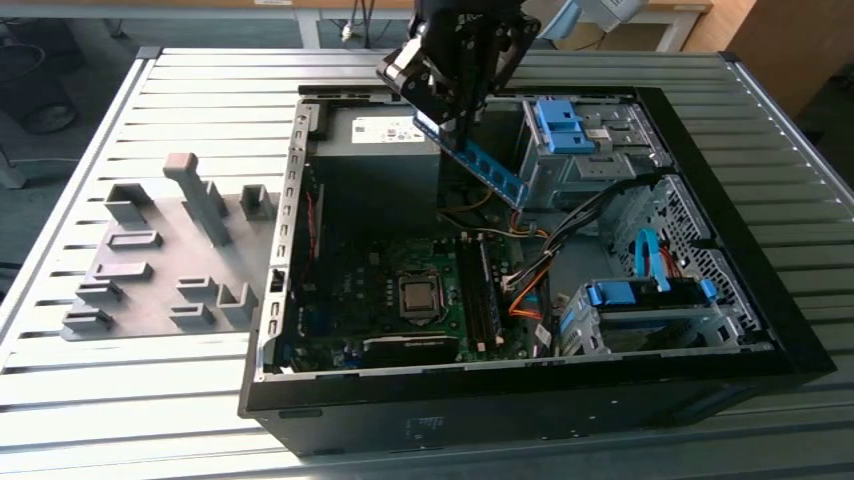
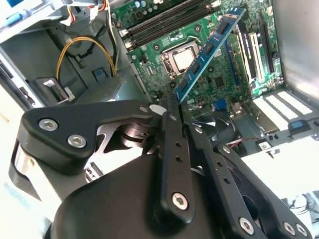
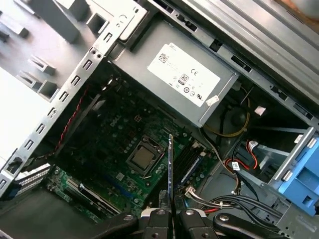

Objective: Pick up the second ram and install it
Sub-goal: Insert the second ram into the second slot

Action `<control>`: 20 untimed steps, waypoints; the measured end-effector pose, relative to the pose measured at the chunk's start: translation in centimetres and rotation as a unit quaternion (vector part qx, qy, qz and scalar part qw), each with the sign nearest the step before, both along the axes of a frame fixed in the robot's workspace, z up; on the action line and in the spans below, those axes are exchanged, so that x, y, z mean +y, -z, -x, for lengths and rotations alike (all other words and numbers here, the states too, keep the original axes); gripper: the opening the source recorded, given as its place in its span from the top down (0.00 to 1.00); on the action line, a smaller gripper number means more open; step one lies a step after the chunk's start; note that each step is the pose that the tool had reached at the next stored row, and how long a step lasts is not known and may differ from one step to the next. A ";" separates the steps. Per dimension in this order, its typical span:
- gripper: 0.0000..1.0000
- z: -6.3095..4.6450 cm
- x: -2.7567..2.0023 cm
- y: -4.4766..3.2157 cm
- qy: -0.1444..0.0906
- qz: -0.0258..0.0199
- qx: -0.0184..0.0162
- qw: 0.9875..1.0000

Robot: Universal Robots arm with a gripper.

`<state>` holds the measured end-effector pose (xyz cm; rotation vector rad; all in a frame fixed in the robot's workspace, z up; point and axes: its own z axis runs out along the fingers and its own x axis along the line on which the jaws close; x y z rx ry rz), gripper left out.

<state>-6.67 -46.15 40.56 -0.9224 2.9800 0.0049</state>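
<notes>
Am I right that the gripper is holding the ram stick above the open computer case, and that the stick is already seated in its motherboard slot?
Not quite. The gripper does hold the ram stick above the open case, but the stick is not seated. In the exterior view it hangs tilted in the air, well above the motherboard; the second wrist view shows it clear of the slots.
</notes>
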 end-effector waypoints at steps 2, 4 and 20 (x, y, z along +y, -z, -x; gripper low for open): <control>0.86 0.0 0.00 0.00 0.009 0.000 0.000 1.000; 0.86 0.0 0.00 0.01 0.018 0.000 0.000 1.000; 0.86 0.0 0.00 0.01 0.026 0.000 0.000 1.000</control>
